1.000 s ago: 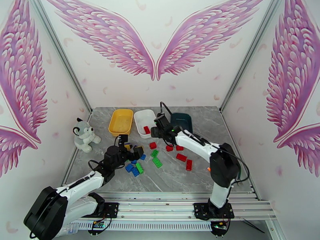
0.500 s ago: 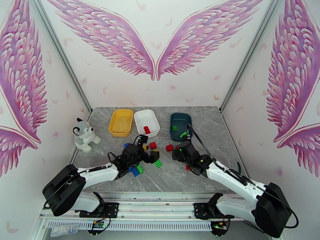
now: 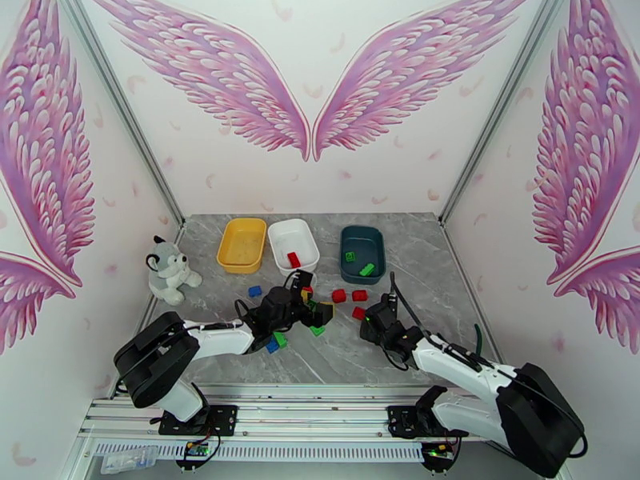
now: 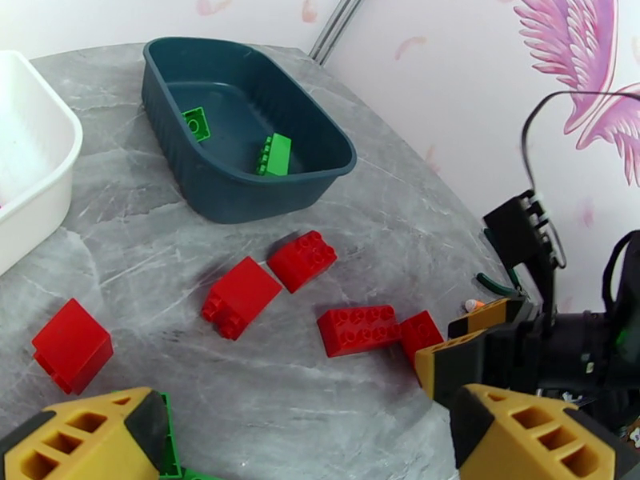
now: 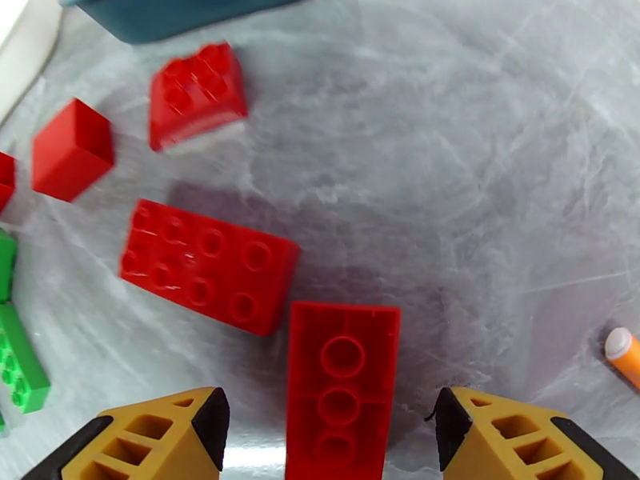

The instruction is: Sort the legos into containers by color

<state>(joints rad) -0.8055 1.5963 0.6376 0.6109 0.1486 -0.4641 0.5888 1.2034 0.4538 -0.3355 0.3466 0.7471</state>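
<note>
My right gripper is open and low over the table, its yellow fingers on either side of a long red lego, with gaps on both sides. A wide red lego lies just ahead of it on the left. Further red legos are scattered in front of the teal tray, which holds two green legos. My left gripper is open and holds nothing, with a green lego by its left finger. The white tray holds one red lego. The yellow tray looks empty.
A plush husky sits at the table's left edge. Blue and green legos lie under my left arm, and one blue lego sits apart. An orange-and-white object lies right of my right gripper. The two grippers are close together mid-table.
The right arm has swung back from the white tray and come down over the red legos near the front. The left gripper has moved right, toward the middle of the table.
</note>
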